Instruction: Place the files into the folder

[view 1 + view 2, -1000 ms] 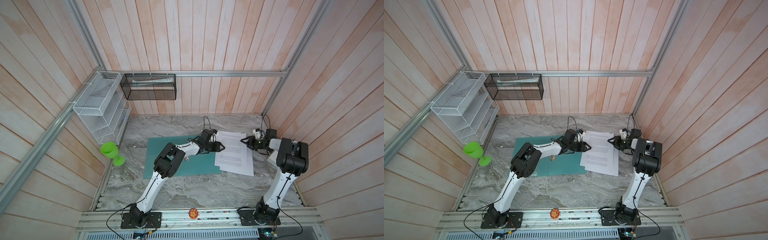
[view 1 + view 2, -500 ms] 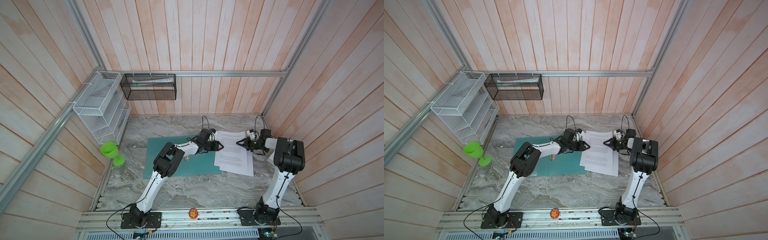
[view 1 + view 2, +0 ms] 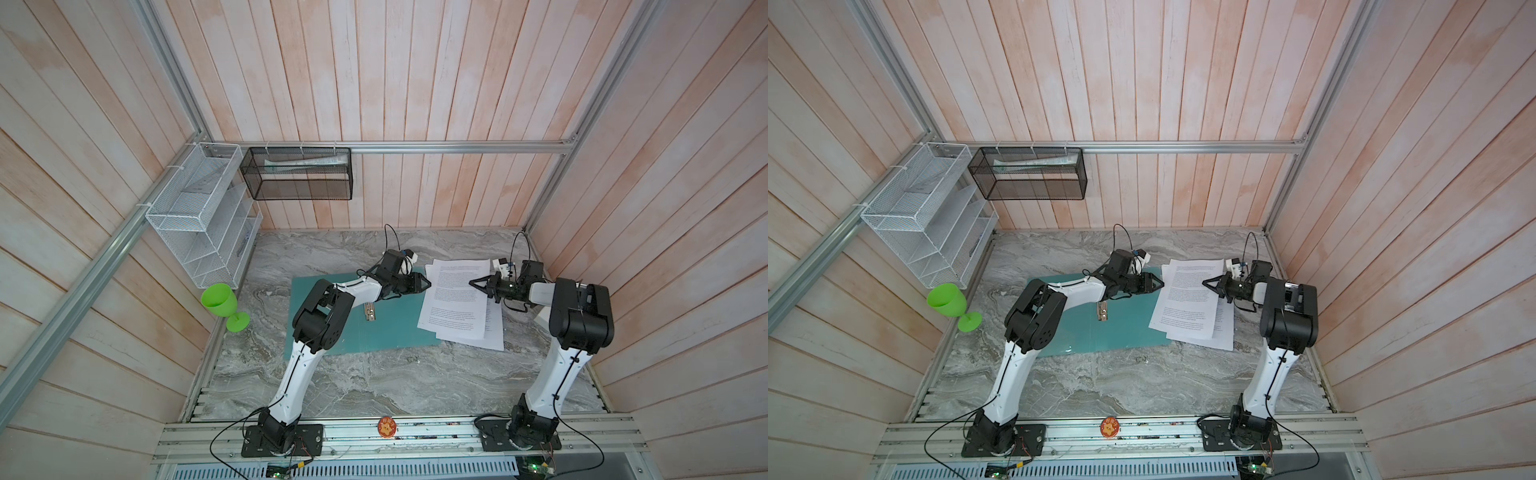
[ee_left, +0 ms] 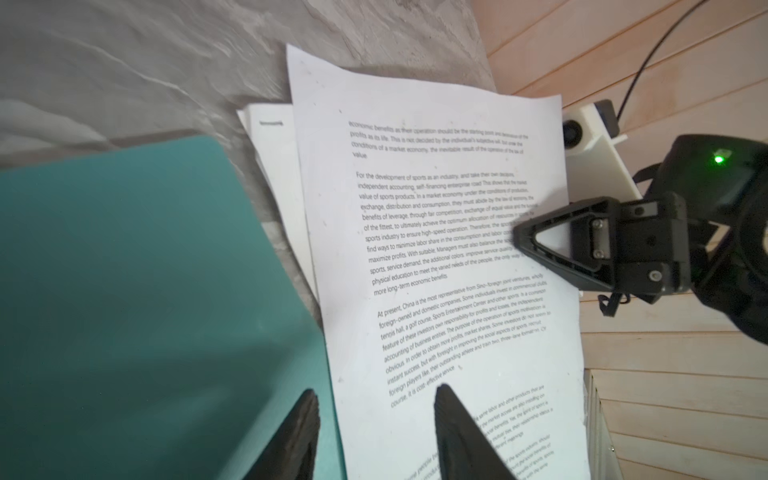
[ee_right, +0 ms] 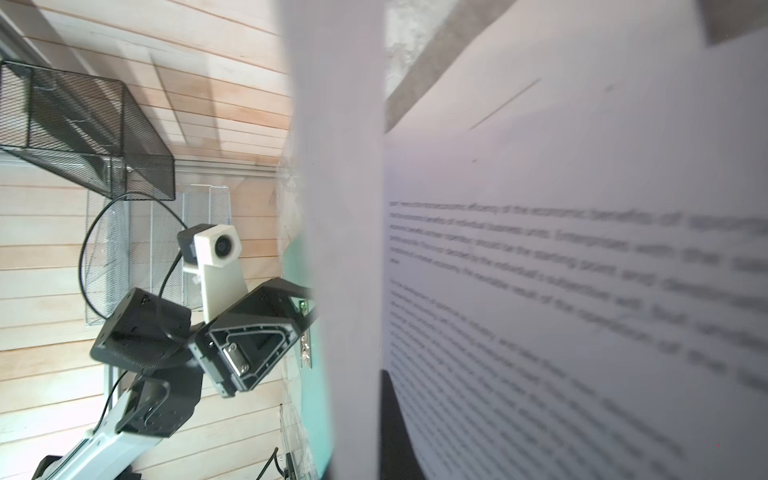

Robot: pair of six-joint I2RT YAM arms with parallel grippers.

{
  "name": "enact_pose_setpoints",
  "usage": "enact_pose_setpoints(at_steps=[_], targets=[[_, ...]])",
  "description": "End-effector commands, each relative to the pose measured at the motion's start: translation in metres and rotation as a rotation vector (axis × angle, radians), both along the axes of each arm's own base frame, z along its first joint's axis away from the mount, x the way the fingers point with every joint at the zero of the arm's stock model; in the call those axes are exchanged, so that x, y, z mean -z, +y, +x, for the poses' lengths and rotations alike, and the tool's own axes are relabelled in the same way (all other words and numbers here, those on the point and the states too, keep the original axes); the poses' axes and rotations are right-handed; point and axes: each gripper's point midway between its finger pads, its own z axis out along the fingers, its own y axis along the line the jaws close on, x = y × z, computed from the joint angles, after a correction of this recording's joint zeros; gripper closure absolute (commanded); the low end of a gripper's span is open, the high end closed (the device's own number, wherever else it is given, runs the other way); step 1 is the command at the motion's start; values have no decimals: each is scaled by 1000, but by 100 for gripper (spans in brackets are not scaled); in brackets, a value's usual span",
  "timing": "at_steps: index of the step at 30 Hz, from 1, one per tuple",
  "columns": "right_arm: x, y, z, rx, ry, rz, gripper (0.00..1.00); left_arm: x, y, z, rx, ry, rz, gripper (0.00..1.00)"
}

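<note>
right gripper [image 3: 473,283] clenched on the top sheet's right edge. files [image 3: 453,309] lie centre-right in both top views, overlapping the right edge of the folder [image 3: 374,336]. left gripper [image 3: 427,284] released, at their left edge.

Looks like a robotics lab test cell dressed up as a little office, not a real room: pale wood plank walls [image 3: 415,75] held in an aluminium frame [image 3: 457,147], left arm [image 3: 297,370] and right arm [image 3: 557,374] bolted to a slotted rail [image 3: 415,446], a marble-look surface [image 3: 395,386], plus a white wire rack [image 3: 195,208], black mesh basket [image 3: 299,183], files [image 3: 453,299] and a folder [image 3: 386,336] for desk vibes
</note>
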Motion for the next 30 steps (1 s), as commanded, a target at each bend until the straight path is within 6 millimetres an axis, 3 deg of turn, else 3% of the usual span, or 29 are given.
enact_pose_setpoints(at_steps=[1,7,12,19,22,24,27,30], targets=[[-65,19,8,-27,-137,62,100,-62,10,2,-23,-80,-43,52],[-129,65,10,-28,-248,89,100,-128,52,-6,-132,-151,-101,52],[-195,117,8,-51,-333,240,100,-168,109,-29,-262,-192,-154,52],[-263,199,4,-146,-374,483,100,-183,191,-78,-449,-199,-158,52],[-275,232,1,-172,-377,532,100,-183,224,-98,-528,-202,-132,51],[-273,252,1,-172,-357,547,100,-182,245,-110,-580,-205,-118,41],[-261,275,2,-173,-348,528,100,-177,272,-123,-640,-198,-113,28],[-233,295,5,-167,-328,456,100,-166,294,-130,-686,-167,-115,25]])
